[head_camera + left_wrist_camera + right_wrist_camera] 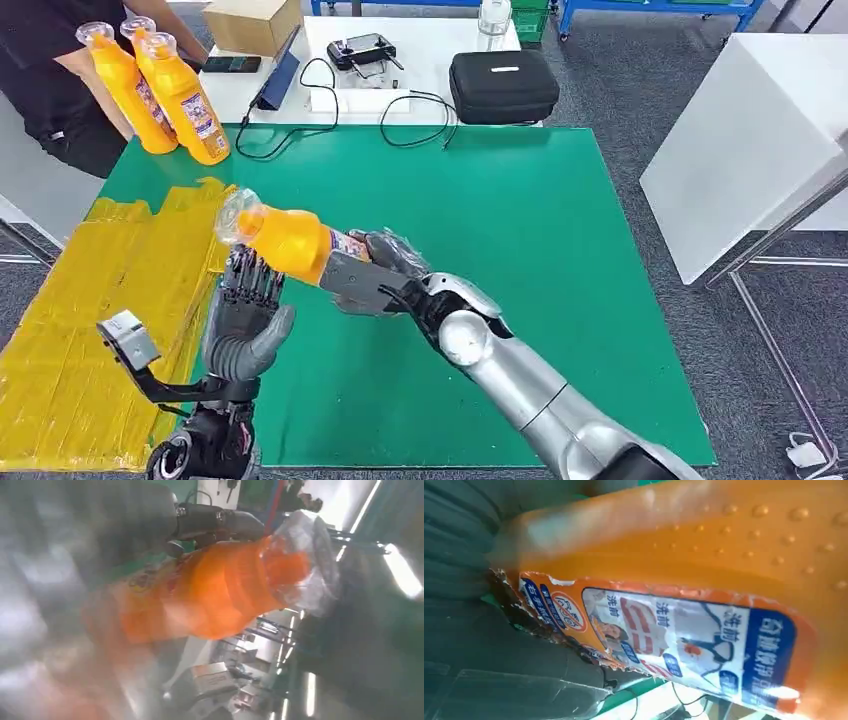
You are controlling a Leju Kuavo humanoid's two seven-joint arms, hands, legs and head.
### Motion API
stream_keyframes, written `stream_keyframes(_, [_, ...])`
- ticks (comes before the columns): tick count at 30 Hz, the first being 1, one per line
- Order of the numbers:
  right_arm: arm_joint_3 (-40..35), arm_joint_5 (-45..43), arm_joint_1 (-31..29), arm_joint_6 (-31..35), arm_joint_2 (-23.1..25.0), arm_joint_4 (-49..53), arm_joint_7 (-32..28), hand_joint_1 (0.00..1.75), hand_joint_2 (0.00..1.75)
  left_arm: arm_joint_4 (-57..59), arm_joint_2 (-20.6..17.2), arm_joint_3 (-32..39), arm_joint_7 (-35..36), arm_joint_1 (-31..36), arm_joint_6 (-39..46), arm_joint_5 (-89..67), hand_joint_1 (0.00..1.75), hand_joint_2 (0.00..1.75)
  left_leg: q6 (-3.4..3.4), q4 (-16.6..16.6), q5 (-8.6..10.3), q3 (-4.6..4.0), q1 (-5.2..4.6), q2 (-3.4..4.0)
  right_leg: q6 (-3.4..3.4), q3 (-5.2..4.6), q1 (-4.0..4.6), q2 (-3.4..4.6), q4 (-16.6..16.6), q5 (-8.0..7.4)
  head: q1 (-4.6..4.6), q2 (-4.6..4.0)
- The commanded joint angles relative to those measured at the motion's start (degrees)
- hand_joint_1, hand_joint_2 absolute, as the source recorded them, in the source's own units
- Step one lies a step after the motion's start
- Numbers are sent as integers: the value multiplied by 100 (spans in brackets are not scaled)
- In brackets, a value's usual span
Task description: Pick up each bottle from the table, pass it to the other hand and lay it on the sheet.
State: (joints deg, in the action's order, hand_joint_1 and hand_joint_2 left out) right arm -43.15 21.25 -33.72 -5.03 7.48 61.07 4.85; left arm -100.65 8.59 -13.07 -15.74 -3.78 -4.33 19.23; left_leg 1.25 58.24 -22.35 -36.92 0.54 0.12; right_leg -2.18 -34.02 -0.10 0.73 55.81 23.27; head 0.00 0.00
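An orange bottle (285, 238) with a clear cap hangs sideways over the green table (520, 220), cap pointing left. My right hand (372, 277) grips its base end. My left hand (243, 318) is raised just under the bottle's neck end, fingers spread and reaching the bottle's underside without closing on it. The left wrist view shows the blurred bottle (215, 592) close beside dark fingers (220, 522). Its torn label (659, 635) appears in the right wrist view. The yellow sheet (95, 310) lies at the table's left.
A person at the far left holds several orange bottles (165, 85) upright at the table's back-left corner. Behind the green table stand a white table with a black case (503, 85), cables, a cardboard box (250, 22) and a controller. A white cabinet (750, 140) stands to the right.
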Motion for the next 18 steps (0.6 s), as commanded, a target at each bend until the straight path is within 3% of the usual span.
stream_keyframes(1, [-839, 280, -219, 18, 182, -309, 147, 175, 175, -81, -55, -60, 1, 143, 97, -369, 0, 175, -5, 0, -15, 23, -1, 6, 5, 18, 0, 1, 3, 13, 0, 0])
stream_keyframes(18, [-1144, 536, -60, 38, 60, 198, 206, 175, 175, -180, -75, 100, -3, 71, 158, -425, 0, 175, -3, -2, -5, 8, 2, -2, 5, 6, 2, -5, -2, 7, 2, 0])
